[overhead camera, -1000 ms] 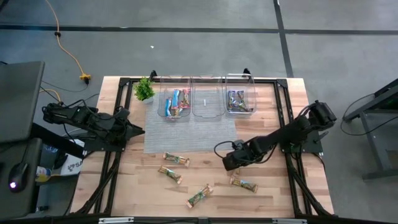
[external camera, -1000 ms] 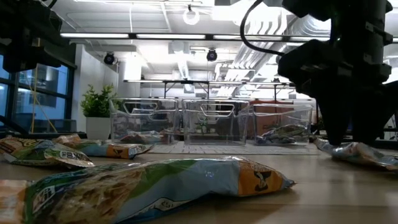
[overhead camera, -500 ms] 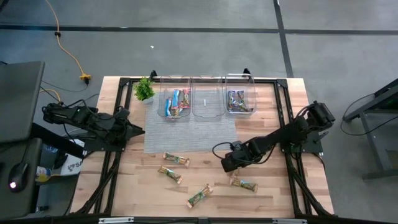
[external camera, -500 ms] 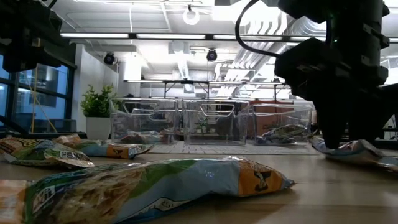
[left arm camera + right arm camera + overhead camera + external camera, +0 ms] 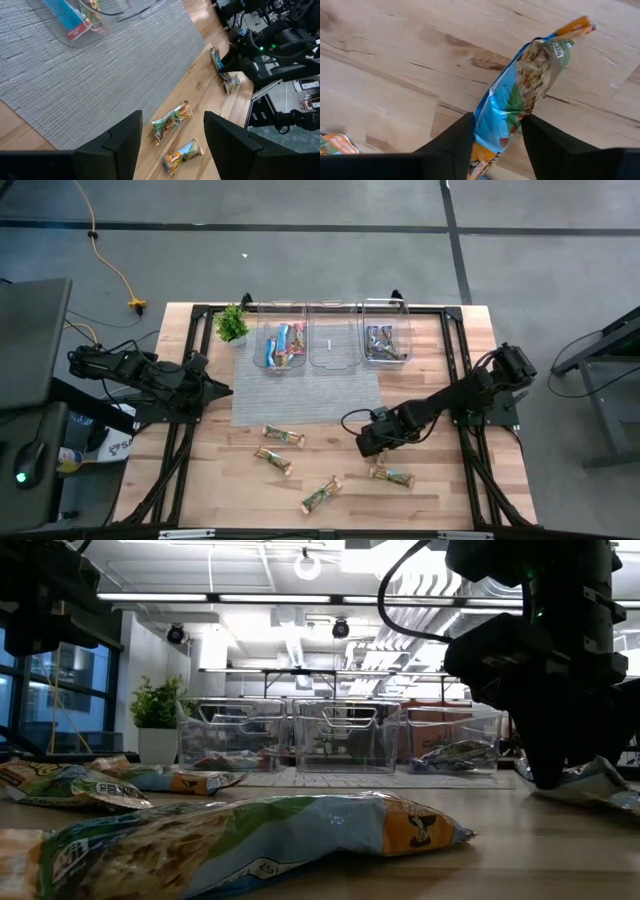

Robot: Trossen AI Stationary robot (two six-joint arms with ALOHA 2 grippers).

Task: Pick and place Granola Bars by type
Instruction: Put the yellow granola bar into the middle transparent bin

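Note:
Several green-and-tan granola bars lie on the bare wood near the table's near edge: one (image 5: 284, 437), one (image 5: 273, 461), one (image 5: 320, 494) and one (image 5: 392, 475). My right gripper (image 5: 374, 450) stands just beyond the left end of that last bar (image 5: 520, 90) and is closing on a fifth bar. My left gripper (image 5: 215, 392) waits open at the left edge of the grey mat, touching nothing. Pink and blue bars lie in the left bin (image 5: 285, 345), and dark bars in the right bin (image 5: 386, 340). My right gripper has the green-and-blue bar's near end (image 5: 492, 132) between its two fingers, one on each long edge. It comes from above, slanting down, with the fingers in line with the bar's length. The bar's far end (image 5: 572, 27) rests on the wood, and the near end (image 5: 600, 775) tips slightly up.
Three clear bins stand in a row at the far edge of a grey mat (image 5: 300, 395), the middle one (image 5: 333, 340) holding no bars. A small potted plant (image 5: 232, 325) stands left of them. Black frame rails run along both table sides.
My right gripper has shifted slightly toward the near edge and settled over the bar's end. In the low view that bar's end now stands tipped up off the wood, where it lay flatter before. The other bars have stayed put.

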